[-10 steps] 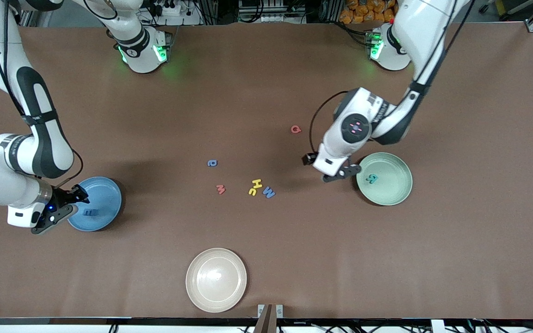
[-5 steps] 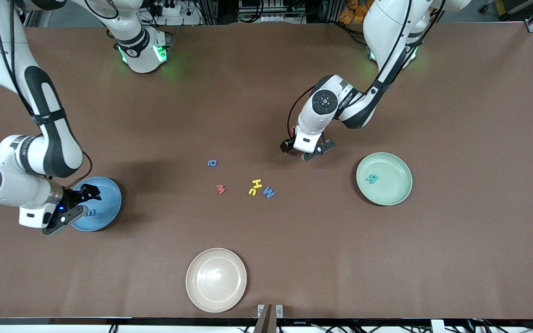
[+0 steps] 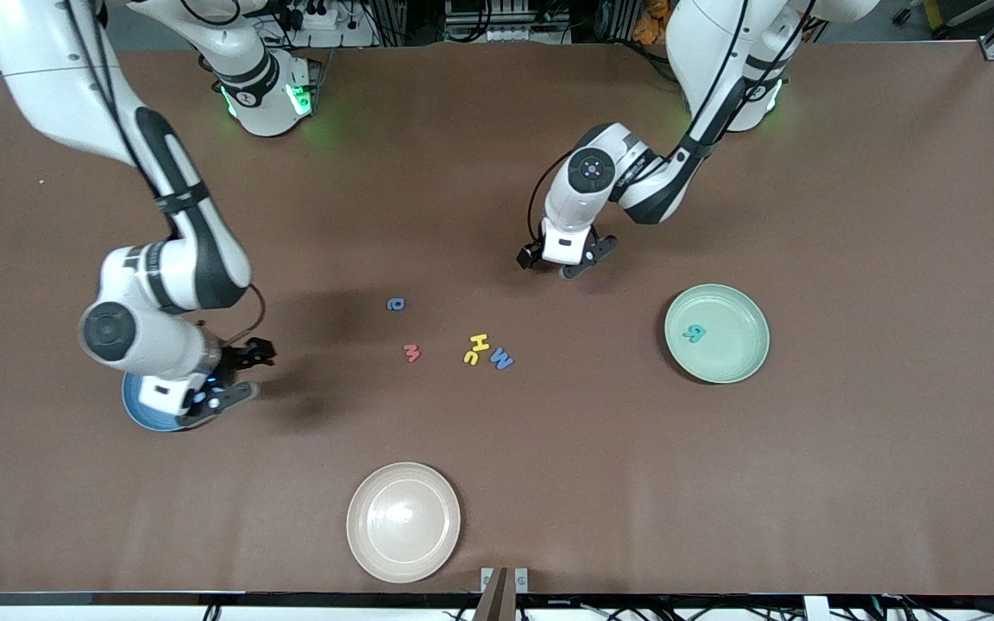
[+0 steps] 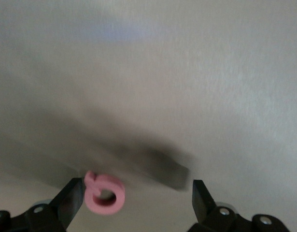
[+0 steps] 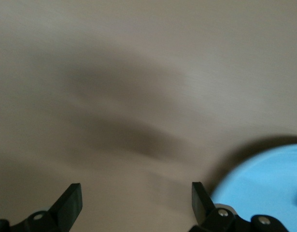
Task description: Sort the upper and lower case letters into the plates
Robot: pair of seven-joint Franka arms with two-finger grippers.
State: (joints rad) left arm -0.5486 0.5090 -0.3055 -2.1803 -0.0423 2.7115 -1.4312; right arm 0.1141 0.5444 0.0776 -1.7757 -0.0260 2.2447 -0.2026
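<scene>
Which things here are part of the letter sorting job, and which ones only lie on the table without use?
Belonging to the job:
- loose letters
- pink letter under the left pincer
- mint plate holding a teal letter
- blue plate

Just lying about:
- cream plate

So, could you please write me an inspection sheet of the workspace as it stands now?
Surface: brown table, flat.
Job's things: mint plate holds one teal letter; blue plate mostly hidden under the right arm. Loose letters mid-table: blue a, red letter, yellow H, yellow c, blue M. A pink letter lies under the left gripper.
Clutter: cream plate, nearest the camera.
Grippers: left gripper open, over the pink letter; right gripper open, beside the blue plate's edge.
Cables: a black cable loops at the left wrist.
Surroundings: frames and wiring past the arms' bases.
</scene>
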